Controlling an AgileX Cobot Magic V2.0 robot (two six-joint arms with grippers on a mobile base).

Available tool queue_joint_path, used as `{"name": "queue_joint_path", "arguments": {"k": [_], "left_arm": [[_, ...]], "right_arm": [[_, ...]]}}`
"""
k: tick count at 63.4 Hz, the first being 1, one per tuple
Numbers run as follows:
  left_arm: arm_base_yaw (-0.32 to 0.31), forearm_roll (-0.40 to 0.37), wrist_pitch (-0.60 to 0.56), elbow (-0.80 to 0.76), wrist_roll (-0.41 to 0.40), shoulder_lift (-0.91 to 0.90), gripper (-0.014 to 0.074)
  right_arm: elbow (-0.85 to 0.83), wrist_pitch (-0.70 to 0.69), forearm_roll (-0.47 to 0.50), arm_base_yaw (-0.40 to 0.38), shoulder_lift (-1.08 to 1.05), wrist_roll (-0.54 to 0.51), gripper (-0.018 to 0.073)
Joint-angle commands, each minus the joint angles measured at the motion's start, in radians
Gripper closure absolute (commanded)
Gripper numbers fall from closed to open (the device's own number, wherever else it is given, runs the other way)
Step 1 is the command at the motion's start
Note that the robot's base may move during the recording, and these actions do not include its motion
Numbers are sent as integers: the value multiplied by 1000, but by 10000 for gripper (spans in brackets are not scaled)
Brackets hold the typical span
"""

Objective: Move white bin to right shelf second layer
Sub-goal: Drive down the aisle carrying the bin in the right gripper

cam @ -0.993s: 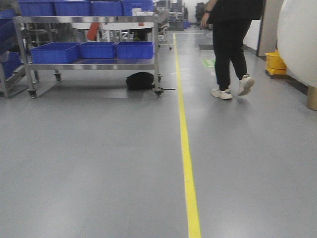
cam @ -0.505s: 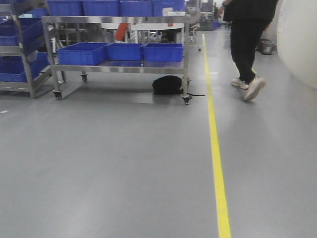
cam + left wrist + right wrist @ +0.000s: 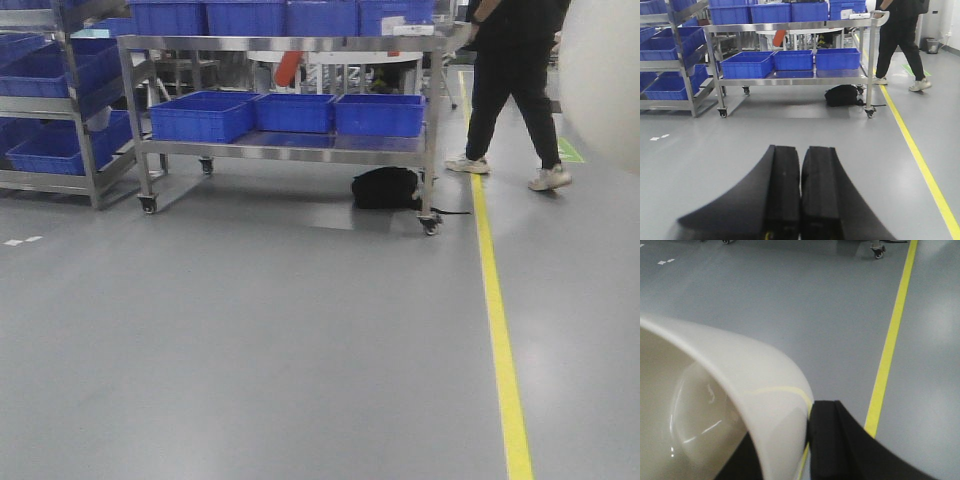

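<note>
- Front view: the white bin (image 3: 602, 85) fills the upper right edge as a big, blurred cream-white curve, close to the camera, and neither of my grippers shows here. Ahead of me on the grey floor (image 3: 250, 350) stands a steel cart (image 3: 285, 44) with blue crates (image 3: 290, 112) on its lower level. A black bag (image 3: 385, 188) lies under the cart, and a person (image 3: 512, 90) in dark clothes is beside its right end. A yellow line (image 3: 498, 330) runs along the floor on the right.
- Left wrist view: my left gripper (image 3: 801, 156) has its two black fingers (image 3: 784, 175) pressed together side by side with only a thin seam between them. It grips nothing and hangs over bare floor. The cart and its crates stand well ahead of it, with a rack (image 3: 677, 65) of more blue crates off to the left.
- Right wrist view: my right gripper (image 3: 790, 445) pinches the bin's wall. One black finger lies against the outside, and a dark part shows on the inside below the rim. The bin's rim is thick, rounded and glossy and the inside is smooth with small highlights. The bin is off the floor, with the yellow line passing beneath and beside it.
</note>
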Motion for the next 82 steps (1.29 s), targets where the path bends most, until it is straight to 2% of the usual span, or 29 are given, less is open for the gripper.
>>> {"name": "queue_joint_path", "arguments": {"k": [1, 82], "left_arm": [[-6, -5, -86, 37, -4, -14, 512], [-6, -5, -86, 37, -4, -14, 512]], "right_arm": [[-33, -95, 3, -6, -1, 1, 503], [-32, -95, 3, -6, 0, 1, 503]]}}
